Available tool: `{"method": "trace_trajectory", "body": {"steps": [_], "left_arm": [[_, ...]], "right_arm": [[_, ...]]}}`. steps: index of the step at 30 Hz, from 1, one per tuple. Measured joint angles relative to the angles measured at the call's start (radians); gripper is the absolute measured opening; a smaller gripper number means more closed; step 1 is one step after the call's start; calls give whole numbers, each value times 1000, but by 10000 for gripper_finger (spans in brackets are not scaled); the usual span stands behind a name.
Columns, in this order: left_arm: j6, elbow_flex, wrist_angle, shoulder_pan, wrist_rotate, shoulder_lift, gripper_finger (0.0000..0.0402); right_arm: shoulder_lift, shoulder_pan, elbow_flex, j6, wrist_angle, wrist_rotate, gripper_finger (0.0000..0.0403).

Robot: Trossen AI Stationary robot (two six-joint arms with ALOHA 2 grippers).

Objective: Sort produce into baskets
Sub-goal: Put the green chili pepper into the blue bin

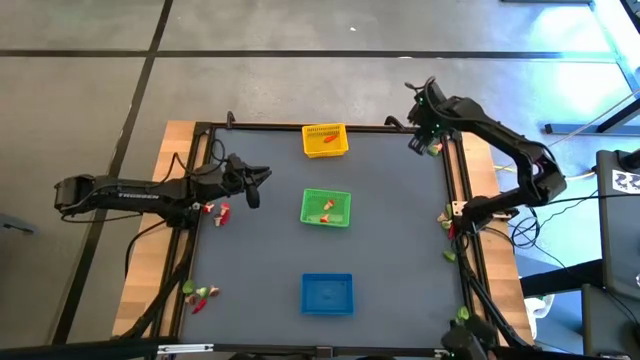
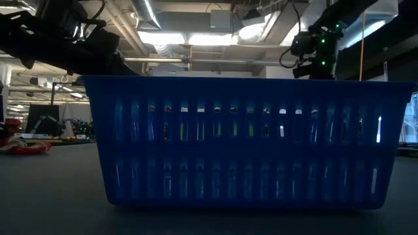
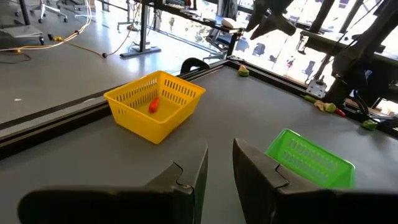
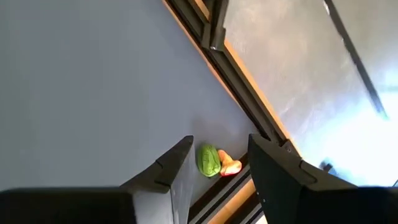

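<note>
Three baskets stand in a row down the middle of the table: yellow (image 1: 325,140) at the far side with an orange-red piece (image 3: 153,104) in it, green (image 1: 326,207) with small pieces in it, and blue (image 1: 327,293) nearest. My right gripper (image 4: 221,142) hangs open above the far right corner. A light green piece (image 4: 209,160) and an orange-red piece (image 4: 230,167) lie on the table below it, against the frame rail, untouched. My left gripper (image 3: 221,146) is held level over the table's left side, pointing toward the yellow basket, its fingers a narrow gap apart with nothing between them.
Loose produce lies near the left edge (image 1: 215,212), at the near left (image 1: 200,295) and along the right rail (image 1: 447,218). A dark frame rail (image 4: 214,43) runs round the table. Bare grey mat lies between the baskets and both side edges.
</note>
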Motion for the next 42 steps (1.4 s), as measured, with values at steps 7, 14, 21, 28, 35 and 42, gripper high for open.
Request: {"method": "trace_trajectory", "body": {"steps": [7, 14, 21, 28, 35, 42], "left_arm": [[9, 0, 0, 0, 0, 0, 72], [44, 0, 0, 0, 0, 0, 72], [52, 0, -1, 0, 0, 0, 72], [52, 0, -2, 0, 0, 0, 72], [52, 0, -7, 0, 0, 0, 72], [52, 0, -8, 0, 0, 0, 72]], "right_arm": [[98, -27, 0, 11, -9, 35, 151], [219, -26, 0, 17, -34, 79, 151], [321, -26, 0, 19, -32, 147, 151], [398, -34, 0, 9, -32, 169, 151], [457, -61, -1, 8, -42, 188, 151], [491, -71, -1, -14, -37, 201, 141]]}}
